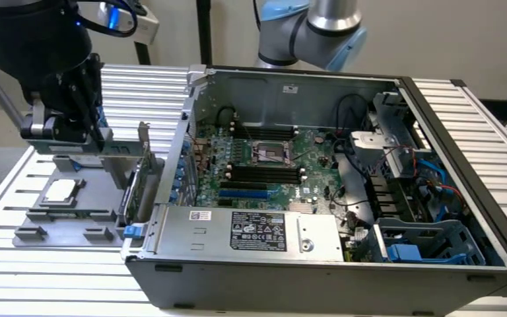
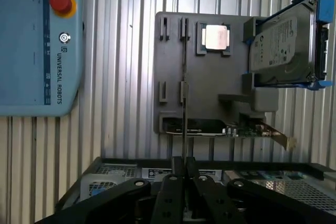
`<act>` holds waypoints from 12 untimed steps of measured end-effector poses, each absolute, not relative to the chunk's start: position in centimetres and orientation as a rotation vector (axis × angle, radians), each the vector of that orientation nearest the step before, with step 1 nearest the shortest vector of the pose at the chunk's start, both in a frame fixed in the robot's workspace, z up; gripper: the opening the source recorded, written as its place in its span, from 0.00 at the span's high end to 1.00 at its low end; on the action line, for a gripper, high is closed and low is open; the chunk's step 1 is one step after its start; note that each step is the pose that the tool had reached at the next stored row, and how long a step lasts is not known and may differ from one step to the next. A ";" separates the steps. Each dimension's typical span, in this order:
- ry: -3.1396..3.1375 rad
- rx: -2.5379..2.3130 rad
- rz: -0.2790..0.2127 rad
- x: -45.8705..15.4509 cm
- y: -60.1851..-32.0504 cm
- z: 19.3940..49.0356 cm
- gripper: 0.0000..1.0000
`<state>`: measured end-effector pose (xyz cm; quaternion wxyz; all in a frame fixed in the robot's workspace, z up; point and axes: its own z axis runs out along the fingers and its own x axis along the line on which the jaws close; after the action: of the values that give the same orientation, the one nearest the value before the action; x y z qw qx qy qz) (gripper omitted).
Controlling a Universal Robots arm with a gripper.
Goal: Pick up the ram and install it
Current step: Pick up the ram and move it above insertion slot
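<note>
The ram [image 2: 184,77] shows edge-on as a thin dark stick running out from between my fingertips over the grey parts tray [image 2: 173,51]. My gripper [image 2: 184,164] is shut on its middle. In the exterior view my gripper [image 1: 67,135] hangs above the tray [image 1: 68,211], at the exterior view's left of the open computer case [image 1: 324,277]. In that view, the stick shows below the arm's dark body.
On the tray sit a silver processor [image 2: 216,37], a hard drive in blue rails [image 2: 283,45] and a green expansion card with a metal bracket [image 2: 210,128]. The motherboard's black memory slots [image 1: 263,174] lie inside the case. A blue teach pendant [image 2: 31,40] rests on the slatted table.
</note>
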<state>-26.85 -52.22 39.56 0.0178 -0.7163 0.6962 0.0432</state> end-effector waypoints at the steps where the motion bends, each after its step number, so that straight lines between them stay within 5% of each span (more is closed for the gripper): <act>1: 2.161 -2.224 0.137 -26.4 -52.2 39.8 0.87; 12: 2.141 -2.204 0.177 -21.4 -52.2 40.5 0.87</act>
<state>-21.40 -52.22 40.54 0.0319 -0.7158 0.6951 0.0576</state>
